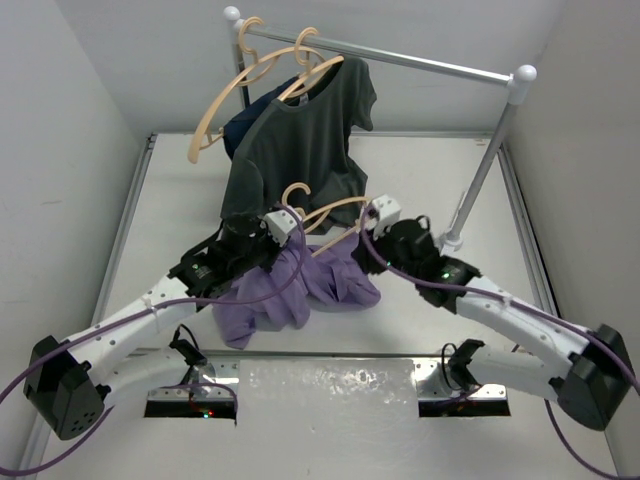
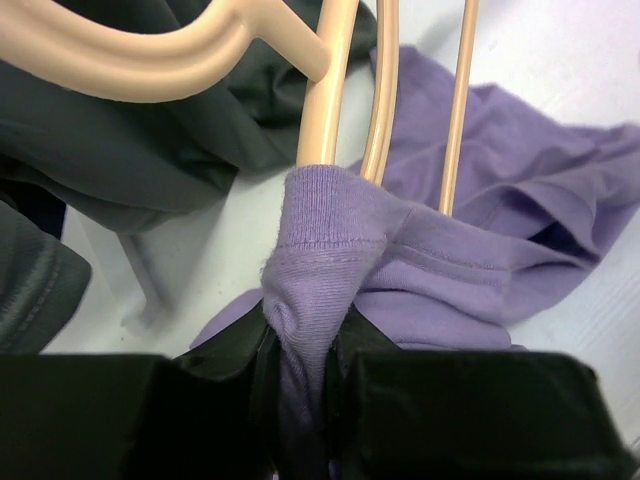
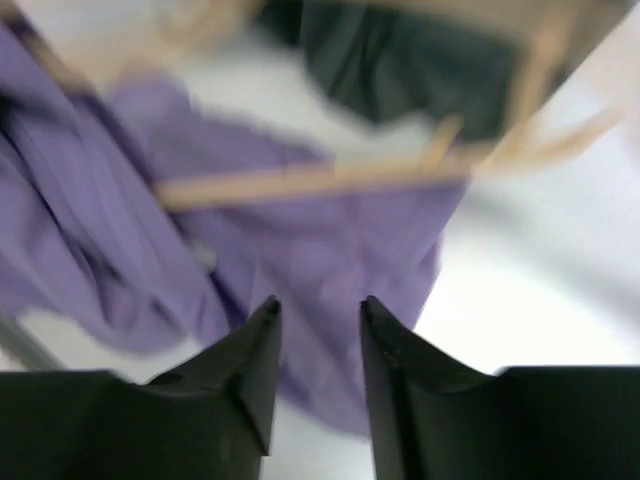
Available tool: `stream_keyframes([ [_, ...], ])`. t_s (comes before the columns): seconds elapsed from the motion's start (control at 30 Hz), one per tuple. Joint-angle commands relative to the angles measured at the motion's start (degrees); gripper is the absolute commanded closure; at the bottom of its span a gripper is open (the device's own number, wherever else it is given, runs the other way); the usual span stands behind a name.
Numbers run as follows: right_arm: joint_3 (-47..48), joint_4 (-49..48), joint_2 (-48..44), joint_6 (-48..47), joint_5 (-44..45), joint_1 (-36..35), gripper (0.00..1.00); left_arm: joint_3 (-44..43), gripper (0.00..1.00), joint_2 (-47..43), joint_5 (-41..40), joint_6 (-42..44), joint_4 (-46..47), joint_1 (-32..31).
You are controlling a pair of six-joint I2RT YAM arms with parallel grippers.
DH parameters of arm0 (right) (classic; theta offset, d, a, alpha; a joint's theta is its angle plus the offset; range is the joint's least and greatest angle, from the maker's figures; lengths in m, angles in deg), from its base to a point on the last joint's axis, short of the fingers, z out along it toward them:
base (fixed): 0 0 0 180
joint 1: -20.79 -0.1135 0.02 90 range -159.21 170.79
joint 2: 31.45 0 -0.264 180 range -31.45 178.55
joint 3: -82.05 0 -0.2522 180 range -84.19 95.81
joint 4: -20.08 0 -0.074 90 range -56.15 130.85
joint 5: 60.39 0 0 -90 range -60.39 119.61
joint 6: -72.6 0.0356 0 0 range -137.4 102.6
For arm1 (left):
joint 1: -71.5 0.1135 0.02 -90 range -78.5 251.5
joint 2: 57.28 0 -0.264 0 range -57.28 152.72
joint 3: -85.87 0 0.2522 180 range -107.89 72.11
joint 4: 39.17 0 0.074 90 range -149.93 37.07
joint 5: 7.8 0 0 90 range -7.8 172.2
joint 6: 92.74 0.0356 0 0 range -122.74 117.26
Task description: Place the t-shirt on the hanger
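A: We log the left claw (image 2: 303,340) pinched tight on the ribbed edge of the t-shirt (image 2: 440,270). One arm of the hanger (image 2: 330,90) enters that edge; the rest of the cloth sags onto the bench (image 1: 180,200).

B: The right claw (image 3: 318,310) stands parted and empty over the cloth. We judge the shirt light, limp and stretchy, so we would take it at the thick rib or a seam, not a loose fold.

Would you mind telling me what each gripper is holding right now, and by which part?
The left gripper pinches the purple t-shirt by its ribbed neckband, beside the hanger. The right gripper holds nothing; its jaws stand apart.
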Motion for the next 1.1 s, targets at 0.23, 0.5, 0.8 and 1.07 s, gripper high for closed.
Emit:
stream_keyframes([
  [0.23, -2.7, -12.0, 15.1, 12.3, 0.9, -5.5, 0.6, 0.6, 1.0, 0.1, -1.3, -3.8, 10.9, 0.7],
  [0.5, -4.3, -13.7, 16.0, 13.7, 1.0, -7.3, 0.49, 0.9, 1.0, 1.3, -0.5, -4.1, 11.8, 0.8],
  [0.8, -12.0, -23.9, 17.4, 16.5, 8.7, -8.0, 0.64, 1.4, 1.0, 0.2, 0.5, -4.1, 14.1, 1.3],
  [1.07, -11.1, -24.4, 21.4, 19.0, 6.1, -8.0, 0.58, 1.7, 1.0, -0.3, 0.6, -5.3, 15.3, 1.5],
])
